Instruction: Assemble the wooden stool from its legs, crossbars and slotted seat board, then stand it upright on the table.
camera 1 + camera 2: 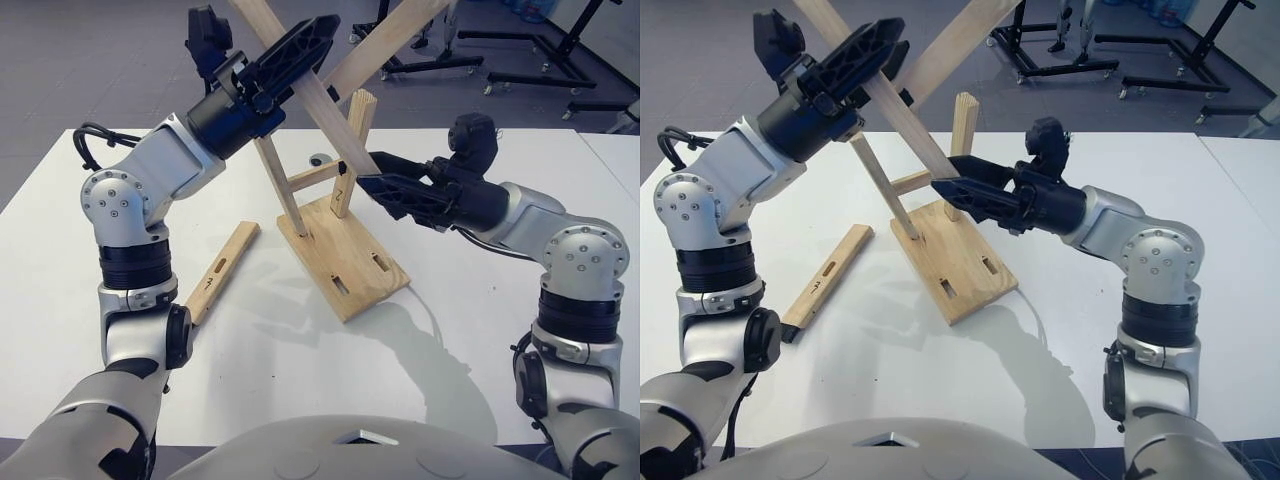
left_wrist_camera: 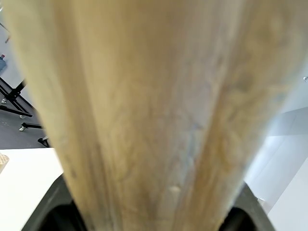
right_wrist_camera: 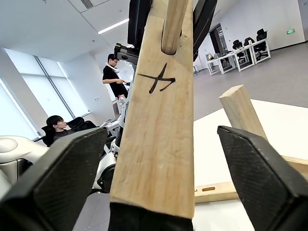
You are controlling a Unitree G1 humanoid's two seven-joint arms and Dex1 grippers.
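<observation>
The slotted seat board [image 1: 350,265] lies flat mid-table. Two legs [image 1: 282,190] [image 1: 356,140] stand in it, joined by a short crossbar [image 1: 314,176]. High above it, my left gripper [image 1: 312,48] is shut on a long wooden leg [image 1: 325,115] that slants down to the right. That leg is close up in the left wrist view [image 2: 154,115]. A second wooden piece [image 1: 392,38] crosses it toward the upper right. My right gripper [image 1: 368,172] is open at the leg's lower end [image 3: 159,125], which bears a pen mark, one finger [image 3: 57,178] on each side without touching.
A loose leg [image 1: 222,270] with a slot lies on the white table [image 1: 300,380] left of the seat board. Black wheeled stands [image 1: 540,55] are on the floor beyond the far edge. The near half of the table offers free room.
</observation>
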